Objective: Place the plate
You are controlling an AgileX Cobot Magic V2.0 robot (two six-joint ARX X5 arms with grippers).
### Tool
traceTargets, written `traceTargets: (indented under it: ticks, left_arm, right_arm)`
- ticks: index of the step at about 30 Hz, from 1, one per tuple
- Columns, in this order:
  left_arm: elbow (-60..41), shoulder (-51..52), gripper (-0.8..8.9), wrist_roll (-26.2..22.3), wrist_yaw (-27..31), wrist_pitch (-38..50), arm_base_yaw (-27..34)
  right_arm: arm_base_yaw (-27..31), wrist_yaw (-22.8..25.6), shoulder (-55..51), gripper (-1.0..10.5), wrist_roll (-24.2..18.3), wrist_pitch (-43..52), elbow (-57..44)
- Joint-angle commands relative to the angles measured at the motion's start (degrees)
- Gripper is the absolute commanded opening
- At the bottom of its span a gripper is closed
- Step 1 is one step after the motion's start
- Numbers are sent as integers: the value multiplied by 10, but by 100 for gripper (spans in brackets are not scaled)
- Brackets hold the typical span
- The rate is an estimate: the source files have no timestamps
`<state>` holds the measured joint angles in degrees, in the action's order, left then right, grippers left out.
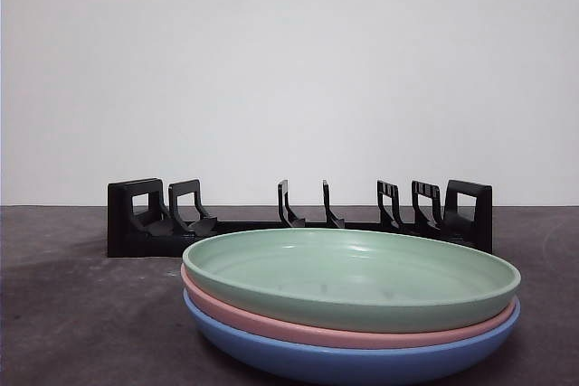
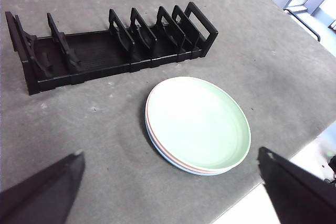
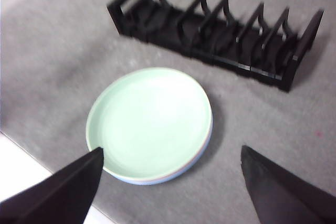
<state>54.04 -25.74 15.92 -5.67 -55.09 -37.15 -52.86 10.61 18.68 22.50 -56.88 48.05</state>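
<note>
With both the left gripper (image 2: 170, 182) and right gripper (image 3: 170, 177) spread wide above, the green plate (image 1: 351, 276), stacked low centre, risked dragging the pink plate (image 1: 271, 318) along.

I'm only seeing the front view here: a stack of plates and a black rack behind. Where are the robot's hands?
Observer: Both are above the table, out of your view. The left gripper hangs over the green plate, jaws wide apart, holding nothing.
Operator: And the other one?
Observer: The right gripper is also open over the same stack, touching nothing.
Operator: Is anything in the rack?
Observer: No. From above, every slot of the rack is bare, and it lies apart from the plates.
Operator: Do the pink and blue plates show from up there?
Observer: Barely. Only thin rims of the pink plate and blue plate peek out under the green one.
</note>
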Motion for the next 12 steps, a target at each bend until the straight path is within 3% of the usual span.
traceTargets:
  ticks: [1,2,3,4,5,12]
  left_arm:
    - [6,-1,297,4,3,4,-3]
    - [6,-1,135,4,3,2,-3]
    - [6,-1,-19,5,3,-3,-3]
    - [6,-1,26,6,4,-5,-3]
    - [5,-1,7,6,7,-9,-3]
    - [5,-1,7,21,14,-19,-3]
  right_arm:
    - [-5,-1,-14,399,-13,12,3]
    - [-5,-1,-17,278,-19,10,3]
    - [-5,-1,-18,66,-20,7,3]
    - [-5,-1,-18,-13,-20,4,3]
    - [-5,2,-18,30,-20,1,3]
    - [-5,0,-16,19,-19,3,3]
